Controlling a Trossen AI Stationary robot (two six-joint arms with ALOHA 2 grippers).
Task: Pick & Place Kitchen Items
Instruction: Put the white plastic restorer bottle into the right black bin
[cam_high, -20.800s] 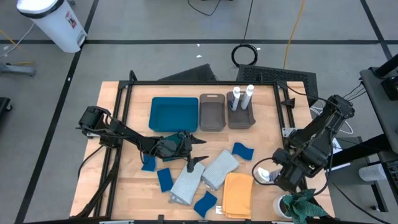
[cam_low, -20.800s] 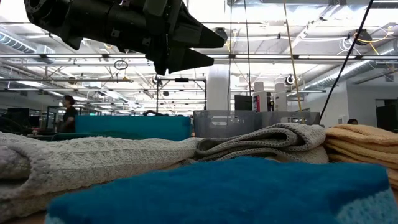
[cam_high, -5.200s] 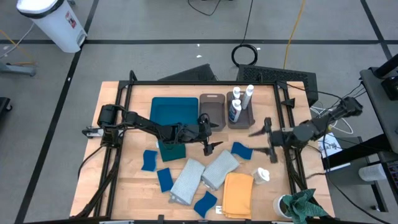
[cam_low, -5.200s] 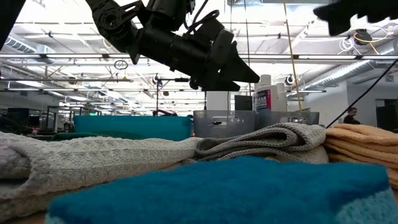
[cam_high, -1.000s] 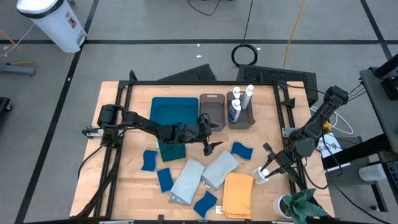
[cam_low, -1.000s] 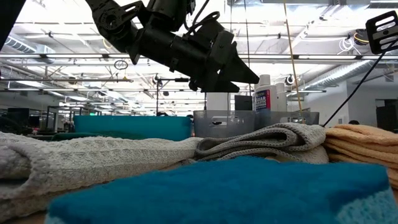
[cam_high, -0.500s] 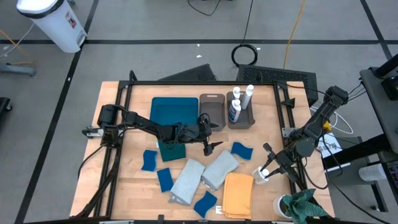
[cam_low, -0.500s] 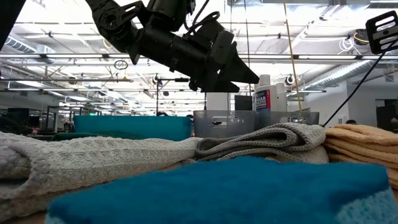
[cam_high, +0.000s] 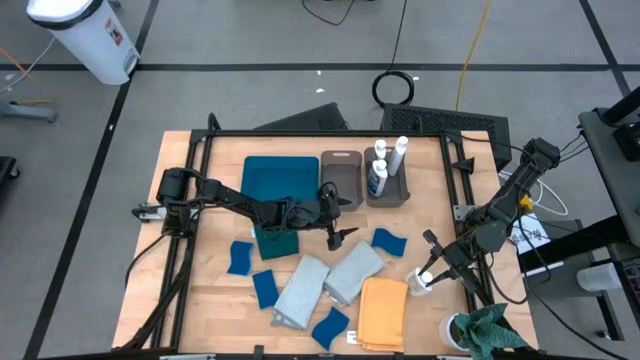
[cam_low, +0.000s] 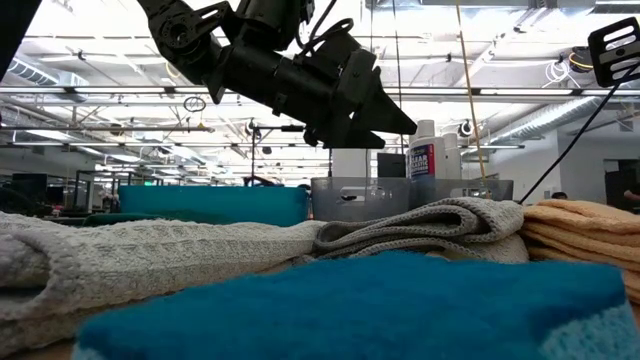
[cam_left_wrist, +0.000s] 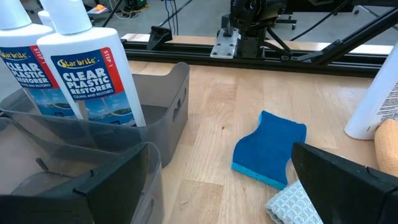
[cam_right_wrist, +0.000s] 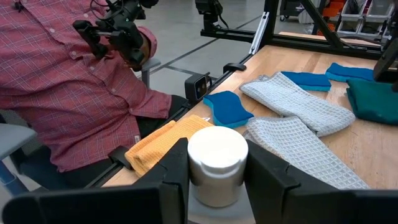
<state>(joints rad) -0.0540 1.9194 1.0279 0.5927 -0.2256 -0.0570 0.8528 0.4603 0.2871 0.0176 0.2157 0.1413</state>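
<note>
My right gripper (cam_high: 430, 274) is at a small white bottle (cam_high: 419, 283) that stands on the table near the right edge; in the right wrist view its cap (cam_right_wrist: 217, 163) sits between my two fingers. My left gripper (cam_high: 336, 213) hangs open and empty above the table's middle, beside a dark teal cloth (cam_high: 277, 240). Three white bottles (cam_high: 383, 165) stand in the right grey bin (cam_high: 400, 193). Two pale grey cloths (cam_high: 300, 292) (cam_high: 352, 272), a mustard cloth (cam_high: 383, 312) and several blue sponges (cam_high: 390, 242) lie flat on the table. My right gripper has the bottle's cap and neck (cam_right_wrist: 217, 180) between its two fingers, one on each side. The fingers come slanting down from the table's far right. The bottle stands upright with its base on the table.
A flat teal tray (cam_high: 262, 168) and an empty grey bin (cam_high: 341, 160) stand at the far side. A dark green rag (cam_high: 485, 330) lies off the near right corner. A person in a red plaid shirt (cam_right_wrist: 68, 93) sits at the table's near side.
</note>
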